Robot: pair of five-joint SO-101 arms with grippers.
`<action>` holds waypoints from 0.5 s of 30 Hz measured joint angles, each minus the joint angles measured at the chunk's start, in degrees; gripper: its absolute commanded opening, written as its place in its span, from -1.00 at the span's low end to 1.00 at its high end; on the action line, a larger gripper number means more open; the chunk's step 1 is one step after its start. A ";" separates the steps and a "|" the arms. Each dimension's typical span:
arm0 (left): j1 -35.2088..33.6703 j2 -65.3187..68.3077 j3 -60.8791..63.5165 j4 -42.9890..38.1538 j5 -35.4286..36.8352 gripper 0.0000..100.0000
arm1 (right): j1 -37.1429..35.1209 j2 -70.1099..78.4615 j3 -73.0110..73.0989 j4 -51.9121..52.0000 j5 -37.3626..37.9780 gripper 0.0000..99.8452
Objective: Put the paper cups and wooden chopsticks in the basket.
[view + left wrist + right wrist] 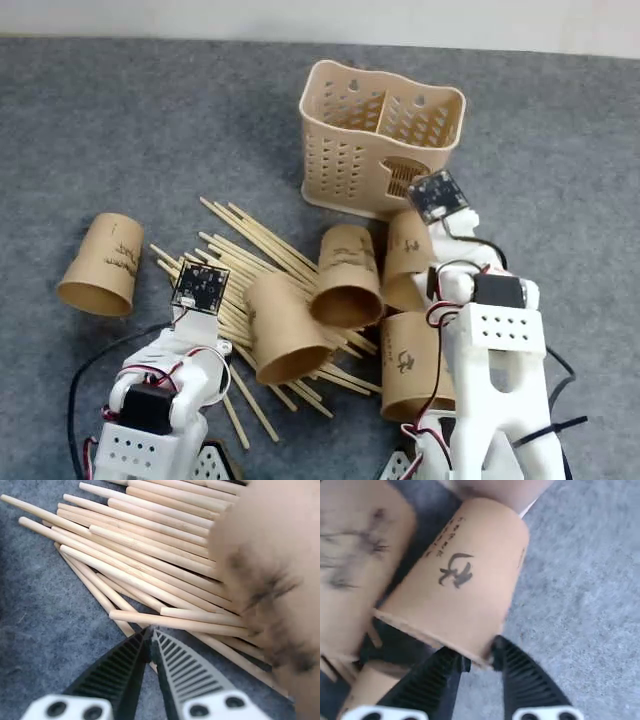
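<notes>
Several wooden chopsticks lie in a loose pile on the grey carpet, left of centre. My left gripper is shut, its tips resting against one chopstick at the pile's near edge. Paper cups lie on their sides: one far left, two on the pile, and two by the right arm. My right gripper is closing on the rim of a paper cup. The beige basket stands upright at the back.
The basket has a divider and perforated walls. A blurred cup lies close beside the left gripper over the chopsticks. More cups crowd the one at the right gripper. Bare carpet stretches to the back left.
</notes>
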 measured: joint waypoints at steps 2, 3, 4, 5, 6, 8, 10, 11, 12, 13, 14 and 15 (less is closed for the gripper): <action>0.00 0.00 0.00 0.00 0.00 -0.99 | 0.09 0.00 0.00 -0.88 -1.76 -0.97; 0.00 0.00 0.00 0.00 0.00 -0.99 | 0.09 0.00 -0.09 -1.05 -2.64 -0.97; 0.00 0.00 0.00 0.00 0.00 -0.99 | 0.00 0.00 -0.53 -1.14 -3.52 -0.97; 0.00 0.00 0.00 0.00 0.00 -0.99 | -0.09 0.00 -1.14 -1.14 -4.40 -0.97; 0.00 0.00 0.00 0.00 0.00 -0.99 | -0.18 0.00 -1.93 -1.14 -5.19 -0.97; 0.00 0.00 0.00 0.00 0.00 -0.99 | -0.18 0.00 -4.22 -0.09 -6.24 -0.97; 0.00 0.00 0.00 0.00 0.00 -0.99 | -0.18 0.00 -6.59 1.76 -7.12 -0.97; 0.00 0.00 0.00 0.00 0.00 -0.99 | -0.18 0.00 -7.74 2.73 -7.74 -0.97; 0.00 0.00 0.00 0.00 0.00 -0.99 | -0.26 0.00 -9.14 3.78 -8.35 -0.97; 0.00 0.00 0.00 0.00 0.00 -0.99 | -0.35 0.00 -10.46 4.92 -8.88 -0.97; 0.00 0.00 0.00 0.00 0.00 -0.99 | -0.53 0.00 -11.96 6.33 -9.14 -0.97; 0.00 0.00 0.00 0.00 0.00 -0.99 | -0.62 0.00 -13.27 7.82 -9.14 -0.97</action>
